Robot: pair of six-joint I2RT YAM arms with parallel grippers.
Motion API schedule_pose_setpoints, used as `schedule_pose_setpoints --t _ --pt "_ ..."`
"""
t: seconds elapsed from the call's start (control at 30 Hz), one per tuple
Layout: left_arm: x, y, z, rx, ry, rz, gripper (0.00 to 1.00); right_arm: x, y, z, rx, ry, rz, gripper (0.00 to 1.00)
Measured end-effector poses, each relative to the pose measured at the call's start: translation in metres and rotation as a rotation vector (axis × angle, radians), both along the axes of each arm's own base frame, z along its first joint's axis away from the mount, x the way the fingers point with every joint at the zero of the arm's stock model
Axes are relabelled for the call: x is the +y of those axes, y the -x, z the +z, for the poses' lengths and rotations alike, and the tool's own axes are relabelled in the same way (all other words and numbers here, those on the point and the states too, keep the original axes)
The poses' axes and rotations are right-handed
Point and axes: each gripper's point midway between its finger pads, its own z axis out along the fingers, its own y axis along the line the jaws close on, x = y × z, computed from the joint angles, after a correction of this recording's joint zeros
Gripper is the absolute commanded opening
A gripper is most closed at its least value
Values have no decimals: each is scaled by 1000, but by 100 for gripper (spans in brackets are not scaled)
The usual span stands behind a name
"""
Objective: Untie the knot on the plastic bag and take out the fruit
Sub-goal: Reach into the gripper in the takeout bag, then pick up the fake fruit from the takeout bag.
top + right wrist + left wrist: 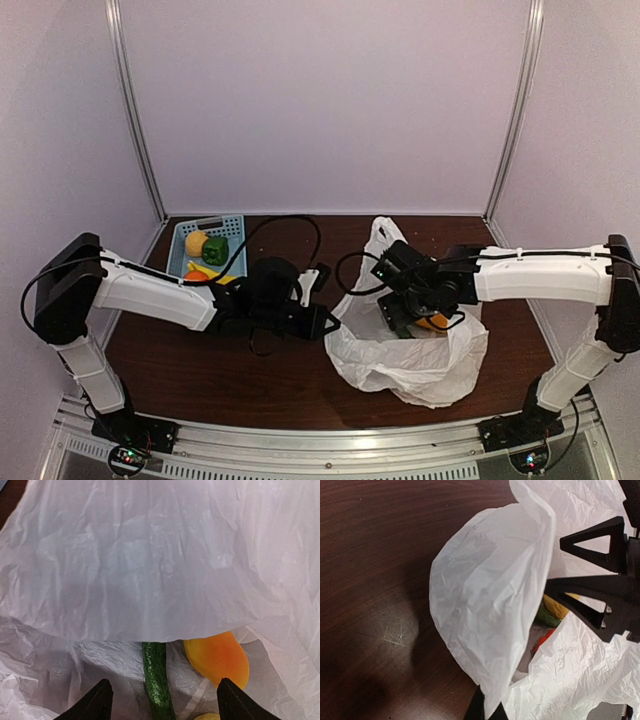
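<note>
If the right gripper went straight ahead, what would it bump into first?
Probably the long green fruit, lying between the fingers of the open right gripper inside the plastic bag. Depth is unclear, so the bag might touch first.

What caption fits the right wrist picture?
Open right gripper hovers over a long green fruit and an orange fruit inside the white bag.

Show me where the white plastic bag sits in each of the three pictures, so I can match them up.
Top external: the plastic bag lies right of centre on the table.
Left wrist: the bag fills the right half, one edge billowing toward the middle.
Right wrist: the bag fills nearly the whole picture, with fruit showing at the bottom.
Shared landmark: the right gripper, open at the bag's mouth, appears in every view.
</note>
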Motion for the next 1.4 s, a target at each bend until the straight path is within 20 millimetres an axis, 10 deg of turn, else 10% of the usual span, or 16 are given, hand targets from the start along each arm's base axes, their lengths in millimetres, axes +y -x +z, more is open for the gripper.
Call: schedule_pose_setpoints --t 0.5,1.03,1.4 --pt "13 5 -22 27 -49 21 0 -64 -28 -57 67 175 -100 83" --pt "15 3 -22 25 -53 30 0 -82 -69 -82 45 174 -114 91" --pt "15 2 -19 19 -51 36 0 -76 -81 -96 53 162 -60 49"
